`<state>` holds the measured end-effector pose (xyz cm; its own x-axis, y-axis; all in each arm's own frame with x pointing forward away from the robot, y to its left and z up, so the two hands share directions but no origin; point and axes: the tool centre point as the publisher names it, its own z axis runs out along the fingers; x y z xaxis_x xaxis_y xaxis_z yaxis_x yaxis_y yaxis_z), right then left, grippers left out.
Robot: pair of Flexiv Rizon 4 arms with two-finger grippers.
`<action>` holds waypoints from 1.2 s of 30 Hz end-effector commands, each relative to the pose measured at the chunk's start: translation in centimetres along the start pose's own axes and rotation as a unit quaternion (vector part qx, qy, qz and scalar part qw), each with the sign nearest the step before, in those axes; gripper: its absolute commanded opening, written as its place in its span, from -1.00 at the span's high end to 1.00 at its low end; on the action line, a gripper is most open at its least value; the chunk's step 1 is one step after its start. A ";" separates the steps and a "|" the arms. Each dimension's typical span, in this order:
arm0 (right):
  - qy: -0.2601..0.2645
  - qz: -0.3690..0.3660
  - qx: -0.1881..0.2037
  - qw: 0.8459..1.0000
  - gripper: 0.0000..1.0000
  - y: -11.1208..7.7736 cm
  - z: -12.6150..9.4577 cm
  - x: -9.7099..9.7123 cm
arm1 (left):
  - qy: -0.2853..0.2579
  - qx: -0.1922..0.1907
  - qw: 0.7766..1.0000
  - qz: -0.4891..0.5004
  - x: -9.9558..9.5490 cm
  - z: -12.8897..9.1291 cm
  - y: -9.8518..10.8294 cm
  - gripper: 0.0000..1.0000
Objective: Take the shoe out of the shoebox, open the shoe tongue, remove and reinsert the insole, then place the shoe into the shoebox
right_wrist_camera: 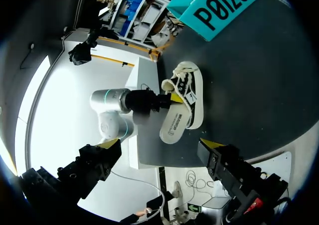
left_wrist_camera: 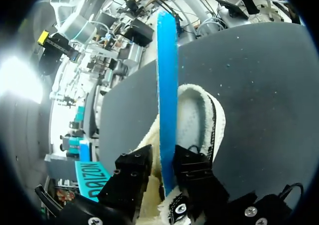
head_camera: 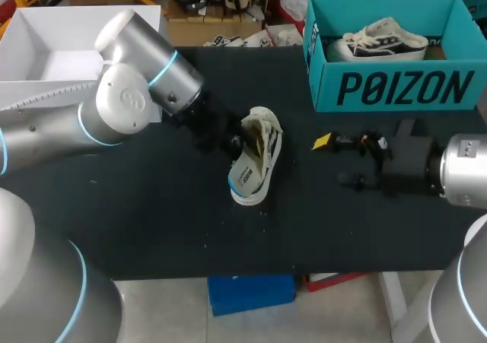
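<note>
Black table point(head_camera: 152, 229): 1, bearing all items below; its near edge is partly covered by the arms' bases in the head view. Left arm point(head_camera: 129, 92): 1, entering from the left and ending at the table's middle; its bulk hides its own gripper from above. Right arm point(head_camera: 464, 172): 1, entering from the right, cut off at the frame edge. Teal shoebox point(head_camera: 396, 88): 1, open, at the far right of the table, well apart from both grippers. Second shoe point(head_camera: 384, 40): 1, white with dark trim, lying inside the shoebox, its lower part hidden by the box wall. Shoe point(head_camera: 266, 134): 1, cream with black laces, out of the box, upright on its sole at the table's middle; long axis runs from far edge to near edge, slightly slanted, closed end toward the far edge; which end is the toe is hard to make out. Insole point(head_camera: 247, 179): 1, white printed top, blue underside, partly out of the shoe, in line with it and jutting toward the near edge; how much stays inside is hidden. Left gripper point(left_wrist_camera: 163, 157): closed on the insole, 1 black finger on each face of it, the shoe's cream fabric pressed beside 1 finger; yellow tips mostly hidden in its own view. Right gripper point(right_wrist_camera: 162, 145): 2 fingers point(right_wrist_camera: 107, 152) spread wide, holding nothing, above the table to the right of the shoe, not touching it.
</note>
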<state>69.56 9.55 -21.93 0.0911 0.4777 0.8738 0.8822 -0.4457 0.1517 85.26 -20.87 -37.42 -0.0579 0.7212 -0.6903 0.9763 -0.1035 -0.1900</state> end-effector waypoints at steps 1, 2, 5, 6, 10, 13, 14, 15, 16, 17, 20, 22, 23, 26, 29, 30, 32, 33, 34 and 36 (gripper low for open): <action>-0.001 0.000 0.000 1.000 -1.00 0.0 -0.1 0.0 | 0.003 0.000 1.000 0.003 -0.2 -0.5 -0.6 -0.89; -0.001 0.000 0.000 1.000 -1.00 0.0 -0.1 0.0 | 0.003 0.001 1.000 0.004 -0.2 -0.6 -0.9 -0.87; -0.001 0.000 0.000 1.000 -1.00 0.0 -0.1 0.0 | 0.002 0.007 1.000 0.006 -0.2 -0.9 -1.6 -0.86; -0.001 0.000 0.000 1.000 -1.00 0.0 -0.1 0.0 | 0.002 0.008 1.000 0.008 -0.2 -1.0 -1.9 -0.86; -0.001 0.000 0.000 1.000 -1.00 0.0 -0.1 0.0 | 0.000 0.013 1.000 0.012 -0.3 -1.4 -2.9 -0.80; -0.001 0.000 0.000 1.000 -1.00 0.0 -0.1 0.0 | -0.002 0.015 1.000 0.014 -0.3 -1.6 -3.6 -0.53; -0.001 0.000 0.000 1.000 -1.00 0.0 -0.1 0.0 | -0.003 0.015 1.000 0.015 -0.3 -1.7 -3.7 -0.45; -0.001 0.000 0.000 1.000 -1.00 0.0 -0.1 0.0 | -0.002 0.016 1.000 0.016 -0.2 -1.7 -3.8 -0.40; -0.001 0.000 0.000 1.000 -1.00 0.0 -0.1 0.0 | -0.001 0.017 1.000 0.016 -0.2 -1.7 -4.0 -0.35; -0.001 0.000 0.000 1.000 -1.00 0.0 -0.1 0.0 | -0.001 0.017 1.000 0.016 -0.2 -1.7 -4.0 -0.30; -0.001 0.000 0.000 1.000 -1.00 0.0 -0.1 0.0 | 0.001 0.021 1.000 0.017 -0.2 -1.7 -4.5 -0.08; -0.001 0.000 0.000 1.000 -1.00 0.0 -0.1 0.0 | 0.000 0.024 1.000 0.019 -0.2 -1.8 -5.0 0.04; -0.001 0.000 0.000 1.000 -1.00 0.0 -0.1 0.0 | 0.000 0.026 0.999 0.021 -0.3 -1.8 -5.2 0.05; -0.001 0.000 0.000 1.000 -1.00 0.0 -0.1 0.0 | 0.000 0.030 0.999 0.023 -0.2 -1.9 -6.0 0.06; -0.001 0.000 0.000 1.000 -1.00 0.0 -0.1 0.0 | 0.000 0.032 0.999 0.025 -0.2 -2.0 -6.3 0.17; -0.001 0.000 0.000 1.000 -1.00 0.0 -0.1 0.0 | -0.001 0.032 0.999 0.026 -0.2 -2.1 -6.4 0.20; -0.001 0.000 0.000 1.000 -1.00 0.0 -0.1 0.0 | 0.000 0.033 0.999 0.026 -0.1 -2.2 -6.5 0.28; -0.001 0.000 0.000 1.000 -1.00 0.0 -0.1 0.0 | 0.000 0.033 0.999 0.027 -0.1 -2.2 -6.5 0.33; -0.001 0.000 0.000 1.000 -1.00 0.0 -0.1 0.0 | 0.000 0.034 0.999 0.027 -0.1 -2.2 -6.6 0.61; -0.001 0.000 0.000 1.000 -1.00 0.0 -0.1 0.0 | 0.003 0.038 0.999 0.028 0.1 -2.1 -6.7 1.00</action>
<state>69.57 9.56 -21.94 0.0911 0.4776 0.8739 0.8822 -0.4458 0.1516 79.30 -18.84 -34.81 -0.0054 0.7138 -0.7004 0.9594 -0.1939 -0.2050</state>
